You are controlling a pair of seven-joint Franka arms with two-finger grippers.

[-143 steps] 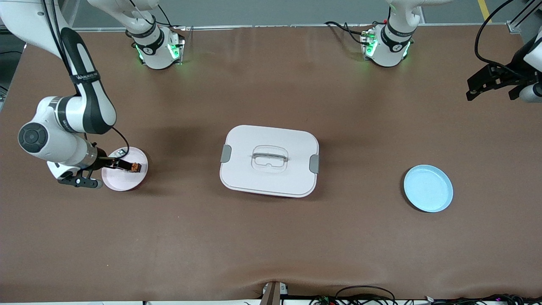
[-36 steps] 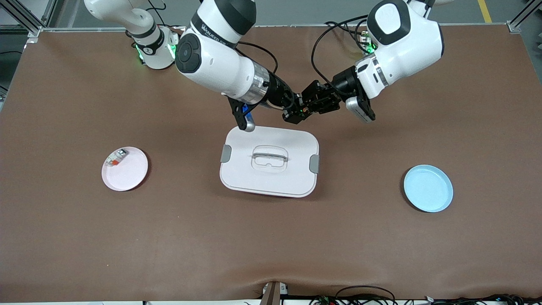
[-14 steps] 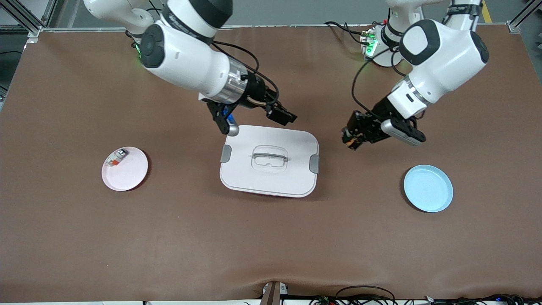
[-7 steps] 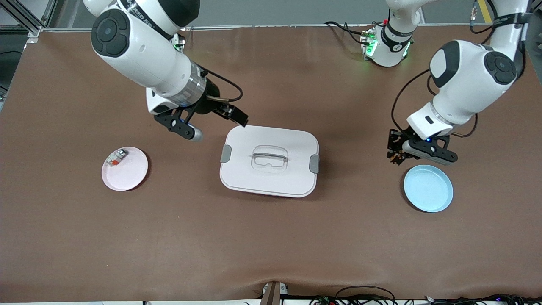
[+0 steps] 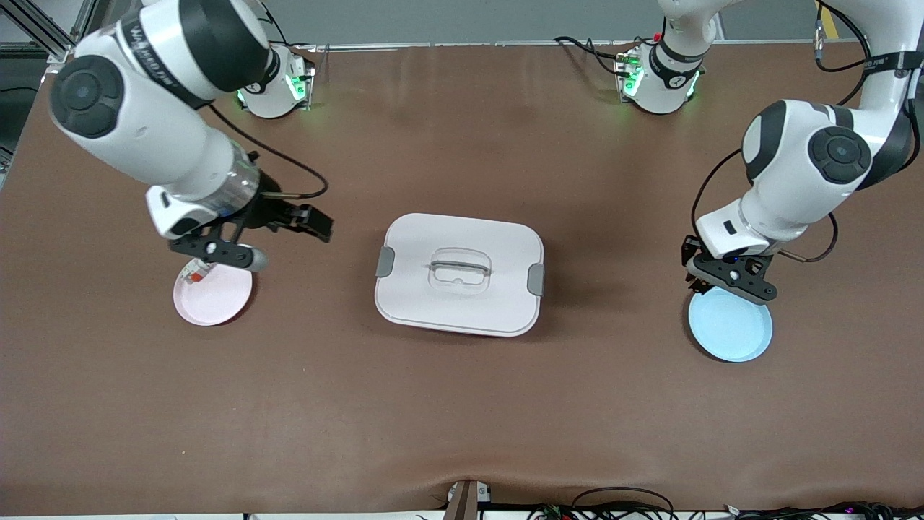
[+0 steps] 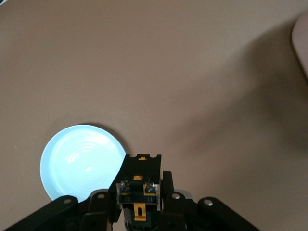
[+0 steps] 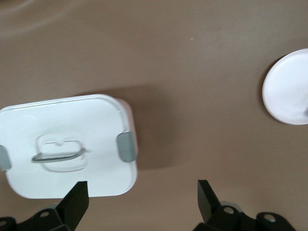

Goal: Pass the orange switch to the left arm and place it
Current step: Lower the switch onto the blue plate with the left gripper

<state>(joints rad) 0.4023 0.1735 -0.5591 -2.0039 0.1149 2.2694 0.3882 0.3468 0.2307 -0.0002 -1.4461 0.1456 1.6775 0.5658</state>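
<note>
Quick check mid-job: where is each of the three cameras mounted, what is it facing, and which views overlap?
Front: high across the table, facing both bases; shows both arms, box, pink plate.
Left wrist: on the left arm, looking down; left gripper holds the orange switch above the blue plate.
Right wrist: looks down past the open right gripper; shares box with front.

Two arms, two plates, one box, one orange switch
</note>
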